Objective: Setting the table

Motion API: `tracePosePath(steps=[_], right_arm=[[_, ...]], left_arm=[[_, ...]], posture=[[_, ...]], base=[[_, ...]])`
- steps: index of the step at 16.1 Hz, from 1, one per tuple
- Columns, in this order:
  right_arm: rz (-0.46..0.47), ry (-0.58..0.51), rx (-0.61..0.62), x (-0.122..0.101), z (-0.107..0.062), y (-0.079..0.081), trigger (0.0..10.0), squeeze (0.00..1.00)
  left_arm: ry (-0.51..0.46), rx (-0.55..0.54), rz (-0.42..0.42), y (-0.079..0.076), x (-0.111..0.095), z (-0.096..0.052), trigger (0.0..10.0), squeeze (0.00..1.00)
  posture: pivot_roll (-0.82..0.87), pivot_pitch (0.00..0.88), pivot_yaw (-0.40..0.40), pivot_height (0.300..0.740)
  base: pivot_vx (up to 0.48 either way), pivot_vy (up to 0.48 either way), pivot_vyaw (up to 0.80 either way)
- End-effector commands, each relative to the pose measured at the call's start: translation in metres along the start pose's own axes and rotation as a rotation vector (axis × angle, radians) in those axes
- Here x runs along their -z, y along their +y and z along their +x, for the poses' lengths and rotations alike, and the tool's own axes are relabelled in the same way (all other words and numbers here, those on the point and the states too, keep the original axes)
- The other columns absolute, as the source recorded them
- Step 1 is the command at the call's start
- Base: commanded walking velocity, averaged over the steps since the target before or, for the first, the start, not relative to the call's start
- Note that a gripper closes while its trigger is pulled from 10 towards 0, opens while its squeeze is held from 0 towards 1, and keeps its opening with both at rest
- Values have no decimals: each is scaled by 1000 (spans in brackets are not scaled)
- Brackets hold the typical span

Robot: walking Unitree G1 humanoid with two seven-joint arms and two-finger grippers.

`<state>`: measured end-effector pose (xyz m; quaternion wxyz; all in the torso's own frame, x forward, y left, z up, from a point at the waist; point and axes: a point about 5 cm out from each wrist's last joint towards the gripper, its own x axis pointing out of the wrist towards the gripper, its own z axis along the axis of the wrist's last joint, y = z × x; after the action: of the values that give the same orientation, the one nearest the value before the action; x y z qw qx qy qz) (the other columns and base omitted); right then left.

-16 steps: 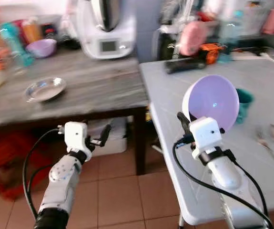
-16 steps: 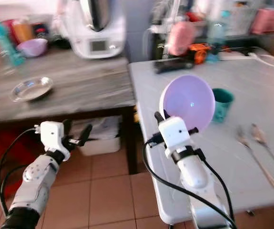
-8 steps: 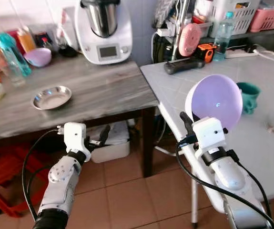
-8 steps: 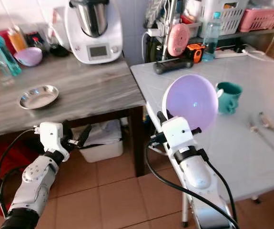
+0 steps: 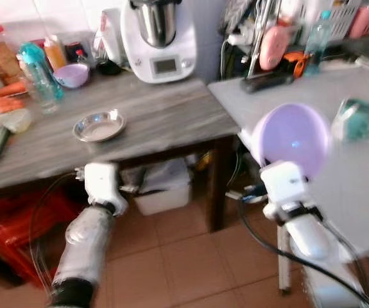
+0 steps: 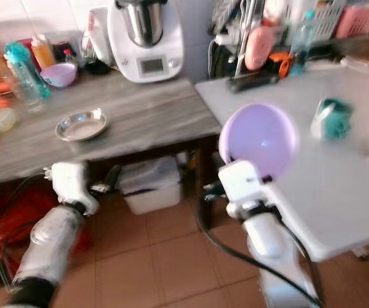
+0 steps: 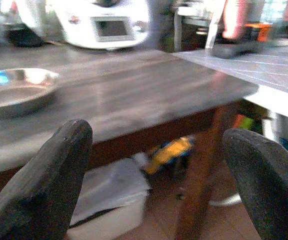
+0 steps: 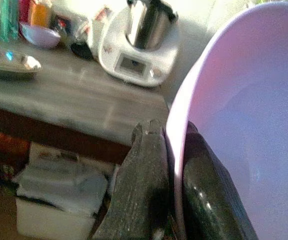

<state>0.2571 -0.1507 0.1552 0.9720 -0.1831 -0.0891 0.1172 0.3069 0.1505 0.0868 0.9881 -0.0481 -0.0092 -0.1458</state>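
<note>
Pinching the rim of a lilac bowl, the right gripper's two black fingers are clamping it with one finger on the outside wall and the other inside. The bowl is standing on edge above the wrist, its open face turned toward the head camera and its rim pointing up, so it is being carried tilted rather than level. It is hanging in the air over the near corner of the white desk, not resting on anything.

From that grip, the white desk is lying to the robot's right and slightly ahead, with a teal mug standing further back on it. To the left, across a gap of tiled floor, the grey wooden desk is carrying a steel dish, a second small lilac bowl, a teal bottle and a white kitchen machine.

The left gripper is hovering low before the wooden desk's edge with its fingers spread wide and nothing between them.

The right arm is clearly the nearer one to the white desk, but setting the bowl down will probably call for carrying it on leftward to the wooden desk and tipping it until its base faces the surface.
</note>
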Motion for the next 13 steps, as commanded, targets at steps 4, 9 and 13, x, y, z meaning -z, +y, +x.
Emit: tracePosePath(steps=[4,9,13], right_arm=[[3,-35,6,-7,2,4,10000,0],[7,-35,17,-6,3,5,10000,0],[10,-39,19,-7,4,6,10000,0]], left_arm=[[6,-23,18,7,-3,4,10000,0],[2,-32,16,5,-2,6,10000,0],[3,-33,18,5,-1,6,10000,0]], posture=[[-22,0,82,740],[-17,0,87,740],[-17,0,90,740]], base=[[0,411,0],[0,409,344],[0,404,589]])
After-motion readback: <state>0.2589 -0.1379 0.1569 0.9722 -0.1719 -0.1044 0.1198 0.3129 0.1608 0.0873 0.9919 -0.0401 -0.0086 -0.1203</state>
